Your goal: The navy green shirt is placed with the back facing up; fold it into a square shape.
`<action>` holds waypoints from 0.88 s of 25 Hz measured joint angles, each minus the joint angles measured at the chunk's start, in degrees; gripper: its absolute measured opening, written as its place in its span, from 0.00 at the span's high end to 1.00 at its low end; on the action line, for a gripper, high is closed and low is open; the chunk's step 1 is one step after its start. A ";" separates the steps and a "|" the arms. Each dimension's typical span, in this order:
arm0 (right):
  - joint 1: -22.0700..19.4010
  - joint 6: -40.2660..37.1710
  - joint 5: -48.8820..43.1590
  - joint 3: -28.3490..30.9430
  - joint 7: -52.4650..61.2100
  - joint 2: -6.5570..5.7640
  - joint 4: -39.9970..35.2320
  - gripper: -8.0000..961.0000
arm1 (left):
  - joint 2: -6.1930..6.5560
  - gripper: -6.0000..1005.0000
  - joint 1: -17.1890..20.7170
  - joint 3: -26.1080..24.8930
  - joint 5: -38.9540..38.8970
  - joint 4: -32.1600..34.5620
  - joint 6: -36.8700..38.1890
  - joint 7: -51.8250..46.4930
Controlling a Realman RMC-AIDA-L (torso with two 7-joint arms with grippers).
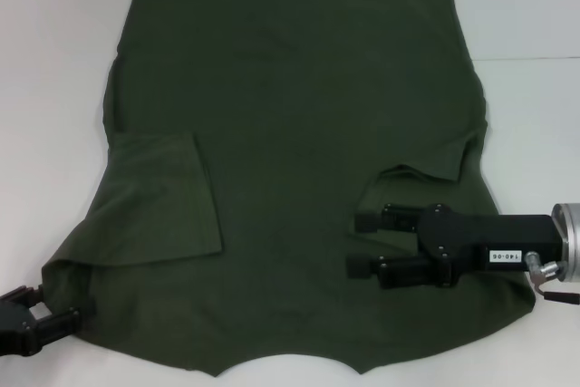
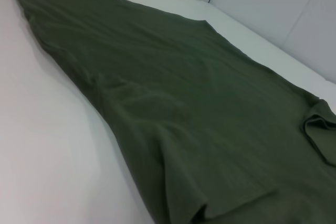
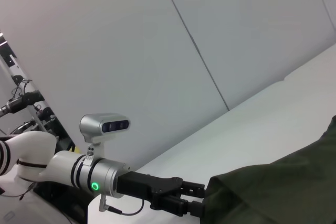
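The navy green shirt (image 1: 299,124) lies flat, plain side up, with its neckline toward me. Both short sleeves are turned inward: the left sleeve (image 1: 163,197) as a broad flap, the right sleeve (image 1: 426,165) as a smaller crumpled one. My right gripper (image 1: 355,244) hovers over the shirt's right part, just near of the right sleeve, open and holding nothing. My left gripper (image 1: 59,304) sits at the shirt's near-left corner with its fingers apart, tips at the cloth edge; the right wrist view shows the left gripper (image 3: 202,200) against the raised edge. The left wrist view shows the shirt (image 2: 173,108), the bare table and the wall panels.
The white table (image 1: 54,88) shows bare on both sides of the shirt. A seam in the table (image 1: 535,59) runs at the far right. Grey wall panels (image 3: 157,51) stand behind the table.
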 joint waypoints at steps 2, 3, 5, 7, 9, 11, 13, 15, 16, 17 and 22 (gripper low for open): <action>-0.09 0.00 0.05 0.27 0.00 0.00 0.00 0.04 | 0.18 0.10 -0.22 0.02 0.76 0.07 -0.27 -0.65; -0.11 -0.01 0.07 0.38 0.00 0.00 0.00 0.04 | 0.22 0.16 -0.36 0.08 1.35 0.17 -0.31 -1.00; -0.12 -0.14 0.09 0.66 0.00 0.00 0.00 0.04 | 0.15 0.28 -0.54 0.12 2.20 0.49 -0.34 -1.38; -0.15 -0.37 0.10 0.94 0.00 0.00 0.00 0.04 | -0.20 0.36 -0.59 -0.02 2.63 1.10 -0.50 -1.47; -0.19 -0.42 0.10 1.06 0.00 0.00 0.00 0.04 | -0.34 0.44 -0.59 -0.15 2.70 1.41 -0.58 -1.48; -0.21 -0.45 0.11 1.10 0.01 0.00 0.00 0.04 | -0.37 0.52 -0.58 -0.17 2.72 1.50 -0.58 -1.48; -0.22 -0.46 0.10 1.21 0.00 0.00 0.01 0.04 | -0.38 0.56 -0.58 -0.17 2.74 1.53 -0.58 -1.48; -0.23 -0.48 0.11 1.35 0.01 0.00 0.10 0.04 | -0.39 0.61 -0.57 -0.16 2.76 1.53 -0.58 -1.48; -0.23 -0.48 0.11 1.41 0.00 0.00 0.15 0.04 | -0.40 0.63 -0.57 -0.17 2.76 1.53 -0.58 -1.48; -0.23 -0.49 0.11 1.43 0.00 0.00 0.20 0.04 | -0.40 0.65 -0.57 -0.16 2.76 1.53 -0.58 -1.48; -0.23 -0.54 0.10 1.53 0.00 0.00 0.25 0.04 | -0.41 0.76 -0.61 0.00 2.76 1.61 -0.58 -1.76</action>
